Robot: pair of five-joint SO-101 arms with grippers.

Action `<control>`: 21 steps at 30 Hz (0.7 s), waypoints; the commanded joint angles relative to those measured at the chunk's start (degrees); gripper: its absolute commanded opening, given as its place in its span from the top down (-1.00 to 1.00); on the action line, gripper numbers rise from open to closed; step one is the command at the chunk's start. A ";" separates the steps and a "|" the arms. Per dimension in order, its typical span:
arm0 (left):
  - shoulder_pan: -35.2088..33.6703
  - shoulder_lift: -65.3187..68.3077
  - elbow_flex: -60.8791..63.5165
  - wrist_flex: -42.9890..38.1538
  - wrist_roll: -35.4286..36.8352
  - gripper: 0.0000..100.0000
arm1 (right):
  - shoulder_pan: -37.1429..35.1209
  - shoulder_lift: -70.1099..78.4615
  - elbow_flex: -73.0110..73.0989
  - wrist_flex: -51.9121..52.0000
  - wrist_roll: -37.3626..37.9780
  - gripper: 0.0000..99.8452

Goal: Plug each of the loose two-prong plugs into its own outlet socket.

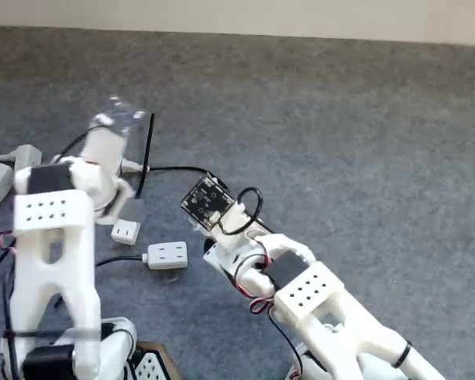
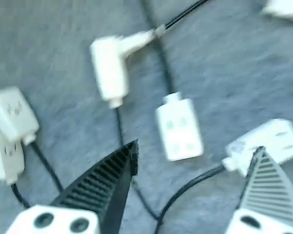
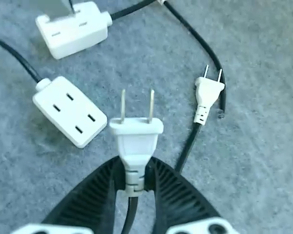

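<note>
My right gripper [image 3: 136,168] is shut on the neck of a white two-prong plug [image 3: 135,134], whose prongs point away from it. Just beyond the prongs and to one side, a white outlet socket [image 3: 71,111] lies on the carpet, and a second socket [image 3: 73,29] lies farther off. A smaller loose plug [image 3: 207,92] on a black cord rests beside them. My left gripper [image 2: 196,148] hangs open above the carpet with nothing between its fingers. Under it lie a socket [image 2: 179,127], another socket [image 2: 268,144] and a white plug [image 2: 110,63].
The floor is grey carpet [image 1: 348,119]. Black cords [image 1: 146,154] run among the sockets [image 1: 168,255] [image 1: 125,232] between the two arms. Two more white sockets [image 2: 12,114] [image 2: 5,156] lie at the far left. There is open carpet to the right and at the back.
</note>
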 commanded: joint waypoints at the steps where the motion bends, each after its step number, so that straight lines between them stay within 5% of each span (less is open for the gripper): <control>1: 10.33 -9.89 -0.57 1.93 2.29 0.30 | -0.66 -1.80 1.71 -4.88 -1.14 0.99; 6: 19.65 -24.92 12.70 -1.49 3.87 0.30 | -0.66 -2.15 1.98 -4.88 -1.23 0.99; 15: 16.92 -32.75 24.13 -16.79 9.93 0.30 | -3.65 -2.42 1.71 -0.92 -3.60 0.99; 21: 16.04 -32.75 25.27 -18.46 10.02 0.30 | -4.18 -7.96 -0.04 4.00 -3.60 0.99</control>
